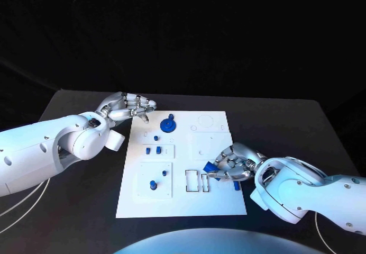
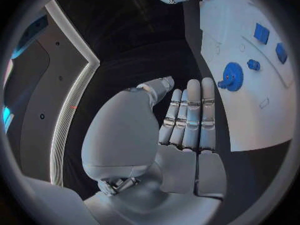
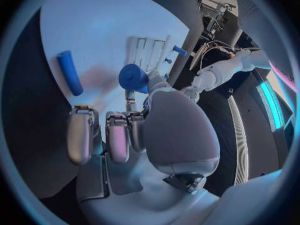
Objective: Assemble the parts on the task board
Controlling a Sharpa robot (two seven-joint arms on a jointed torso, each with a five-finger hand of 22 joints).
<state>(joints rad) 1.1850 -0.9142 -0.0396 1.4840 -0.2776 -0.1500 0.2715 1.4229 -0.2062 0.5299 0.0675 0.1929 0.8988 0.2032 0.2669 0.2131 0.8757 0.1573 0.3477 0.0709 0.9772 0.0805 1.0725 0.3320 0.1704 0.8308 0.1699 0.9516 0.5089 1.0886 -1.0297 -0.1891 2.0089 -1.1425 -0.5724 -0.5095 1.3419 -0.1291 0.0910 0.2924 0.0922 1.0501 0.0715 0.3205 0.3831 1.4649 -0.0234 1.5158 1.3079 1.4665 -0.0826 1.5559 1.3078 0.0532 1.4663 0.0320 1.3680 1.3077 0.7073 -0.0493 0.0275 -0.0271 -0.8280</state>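
The white task board [image 1: 183,206] lies in the middle of the black table. My right hand [image 1: 235,166] hovers over the board's right edge and pinches a round blue part [image 3: 132,77] between thumb and fingers, close to two rectangular slots [image 1: 197,181]. A blue rod [image 3: 70,72] lies flat on the board beside that hand, near the board's edge [image 1: 236,186]. My left hand [image 1: 128,108] is at the board's far left corner, its fingers [image 2: 190,115] straight, side by side and holding nothing. A blue gear [image 1: 167,125] sits on the board just off those fingers.
Two small blue blocks [image 1: 153,150] stand in a panel on the board's left half, with a blue knob [image 1: 153,184] in the panel nearer me. Bare black table [image 1: 84,217] flanks the board on both sides.
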